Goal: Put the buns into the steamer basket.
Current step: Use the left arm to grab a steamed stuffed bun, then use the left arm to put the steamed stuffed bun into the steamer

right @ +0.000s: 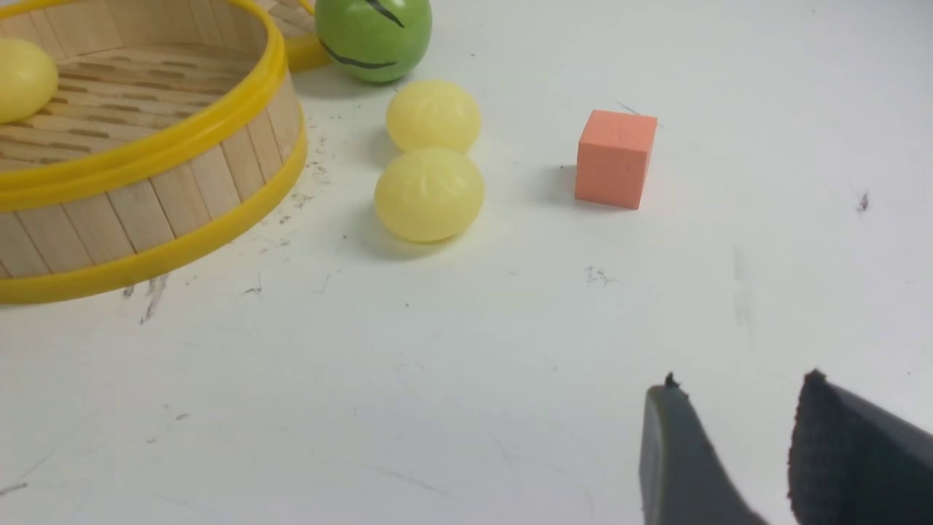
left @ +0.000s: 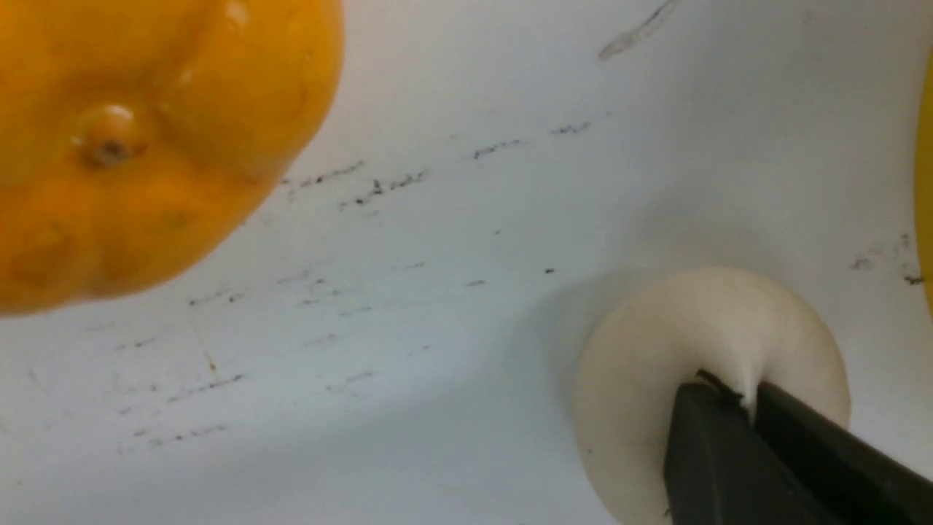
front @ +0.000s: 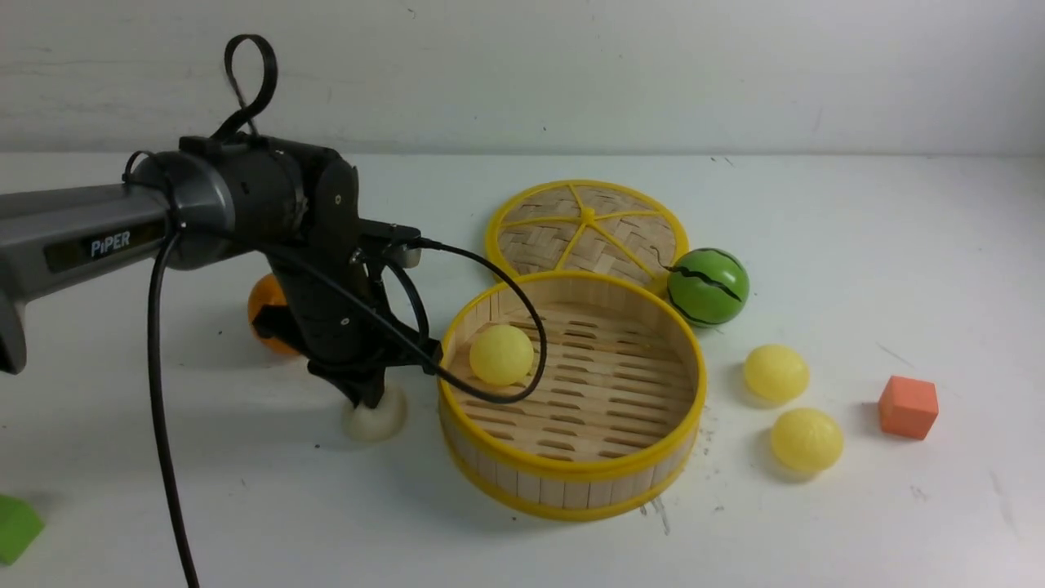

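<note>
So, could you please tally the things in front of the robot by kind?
Yellow buns: 3
White bun: 1
Steamer basket: 1
Lid: 1
Orange: 1
Watermelon ball: 1
Blocks: 2
Total: 10

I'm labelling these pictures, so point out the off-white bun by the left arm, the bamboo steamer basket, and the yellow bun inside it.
Off-white round toy bun (front: pixel 384 423): front view, its visible right side.
Round bamboo steamer basket (front: pixel 563 492): front view, near wooden wall.
Pale yellow round bun (front: pixel 500 354): front view, its centre.
</note>
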`<action>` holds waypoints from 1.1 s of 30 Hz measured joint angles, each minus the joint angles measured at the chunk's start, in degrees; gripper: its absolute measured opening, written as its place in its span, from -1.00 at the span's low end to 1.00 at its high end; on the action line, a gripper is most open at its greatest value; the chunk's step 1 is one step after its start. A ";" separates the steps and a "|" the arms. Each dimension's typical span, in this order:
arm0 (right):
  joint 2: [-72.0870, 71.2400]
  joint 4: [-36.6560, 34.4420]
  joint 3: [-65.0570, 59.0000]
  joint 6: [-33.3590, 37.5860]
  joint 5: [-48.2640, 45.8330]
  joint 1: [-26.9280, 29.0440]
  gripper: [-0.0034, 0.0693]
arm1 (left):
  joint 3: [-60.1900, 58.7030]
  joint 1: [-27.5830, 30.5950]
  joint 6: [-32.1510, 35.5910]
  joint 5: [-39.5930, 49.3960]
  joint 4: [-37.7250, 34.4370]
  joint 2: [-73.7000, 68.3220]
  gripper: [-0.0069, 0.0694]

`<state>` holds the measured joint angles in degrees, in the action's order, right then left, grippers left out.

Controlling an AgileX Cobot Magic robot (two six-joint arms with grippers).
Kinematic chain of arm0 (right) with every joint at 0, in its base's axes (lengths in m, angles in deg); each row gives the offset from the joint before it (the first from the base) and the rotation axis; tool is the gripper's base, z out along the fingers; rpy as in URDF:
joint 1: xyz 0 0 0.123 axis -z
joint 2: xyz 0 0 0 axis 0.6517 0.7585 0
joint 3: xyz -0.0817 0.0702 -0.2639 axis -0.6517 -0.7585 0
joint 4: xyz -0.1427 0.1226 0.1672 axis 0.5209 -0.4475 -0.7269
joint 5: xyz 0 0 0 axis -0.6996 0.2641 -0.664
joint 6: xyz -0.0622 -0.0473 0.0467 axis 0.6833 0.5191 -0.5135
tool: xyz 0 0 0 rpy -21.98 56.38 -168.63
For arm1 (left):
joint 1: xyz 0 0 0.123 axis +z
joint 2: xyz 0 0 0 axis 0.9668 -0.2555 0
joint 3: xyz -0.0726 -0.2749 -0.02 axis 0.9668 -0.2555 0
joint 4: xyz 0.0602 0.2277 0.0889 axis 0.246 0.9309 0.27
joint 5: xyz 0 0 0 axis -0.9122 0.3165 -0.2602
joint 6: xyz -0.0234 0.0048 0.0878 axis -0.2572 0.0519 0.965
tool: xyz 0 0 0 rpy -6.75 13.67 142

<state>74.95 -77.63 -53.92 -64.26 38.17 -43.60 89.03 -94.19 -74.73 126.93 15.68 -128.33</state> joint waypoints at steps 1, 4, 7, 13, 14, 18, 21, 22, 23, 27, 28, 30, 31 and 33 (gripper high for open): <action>0.00 0.00 0.00 0.00 0.00 0.00 -0.25 | 0.15 0.00 0.00 0.53 0.00 0.05 -0.85; 0.00 0.00 0.00 0.00 0.00 0.00 -0.25 | 0.89 0.00 0.00 3.60 0.00 1.20 -0.85; 0.00 0.00 0.00 0.00 0.00 0.00 -0.25 | 1.83 -0.47 0.00 7.23 -0.32 4.62 -0.85; 0.00 0.00 0.00 0.00 0.00 0.00 -0.25 | 3.03 -7.48 0.00 8.73 -2.58 12.55 -0.85; 0.00 0.00 0.00 0.00 0.00 0.00 -0.25 | 3.13 -9.24 0.00 8.56 -2.97 12.66 -0.85; 0.00 0.00 0.00 0.00 0.00 0.00 -0.25 | 3.28 -14.63 0.13 5.30 -3.51 10.54 -0.85; 0.00 0.00 0.00 0.00 0.00 0.00 -0.25 | 4.99 -16.27 0.20 3.77 -3.51 7.03 -0.85; 0.00 0.00 0.00 0.00 0.00 0.00 -0.25 | 5.32 -16.28 0.20 3.79 -3.51 6.51 -0.85; 0.00 0.00 0.00 0.00 0.00 0.00 -0.25 | 6.37 -16.33 0.20 3.72 -3.51 4.93 -0.85; 0.00 0.00 0.00 0.00 0.00 0.00 -0.25 | 10.19 -16.28 0.20 4.33 -3.18 -0.04 -0.85; 0.00 0.00 0.00 0.00 0.00 0.00 -0.25 | 10.76 -16.28 0.20 4.43 -3.18 -0.81 -0.85; 0.00 0.00 0.00 0.00 0.00 0.00 -0.25 | 11.72 -16.28 0.20 4.50 -3.24 -2.29 -0.85; 0.00 0.00 0.00 0.00 0.00 0.00 -0.25 | 12.12 -16.28 0.20 4.62 -3.29 -3.01 -0.84; 0.00 0.00 0.00 0.00 0.00 0.00 -0.25 | 12.72 -16.28 0.20 4.88 -3.29 -4.10 -0.79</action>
<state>74.95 -77.63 -53.92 -64.26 38.17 -43.60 101.75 -110.46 -74.52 131.81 12.39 -132.43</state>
